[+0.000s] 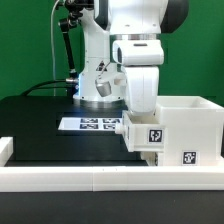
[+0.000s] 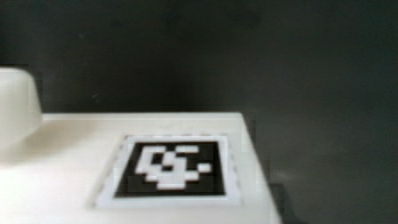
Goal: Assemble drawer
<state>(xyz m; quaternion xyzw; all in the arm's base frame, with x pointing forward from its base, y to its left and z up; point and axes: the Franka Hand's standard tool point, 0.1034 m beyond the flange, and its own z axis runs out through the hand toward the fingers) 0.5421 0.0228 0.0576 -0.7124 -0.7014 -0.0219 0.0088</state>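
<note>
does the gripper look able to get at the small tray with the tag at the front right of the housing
Probably yes: the gripper hangs low right above the small tray beside the housing, with nothing visible between them. Its jaws are hidden.

Landmark: black table [image 1: 35, 120].

- Black table: dark matte surface, filling the lower half of the exterior view; also seen as the dark ground in the wrist view [image 2: 196, 50].
- Marker board [image 1: 90, 124]: thin flat white board printed with black-and-white tags, lying flat on the table near its middle.
- Low white rail [image 1: 60, 178]: runs along the table's near edge, with a short raised end block at the exterior view's left.
- Green backdrop [image 1: 25, 45]: plain wall behind the table.
- Black cable [image 1: 45, 88]: draped behind the table's far edge.
</note>
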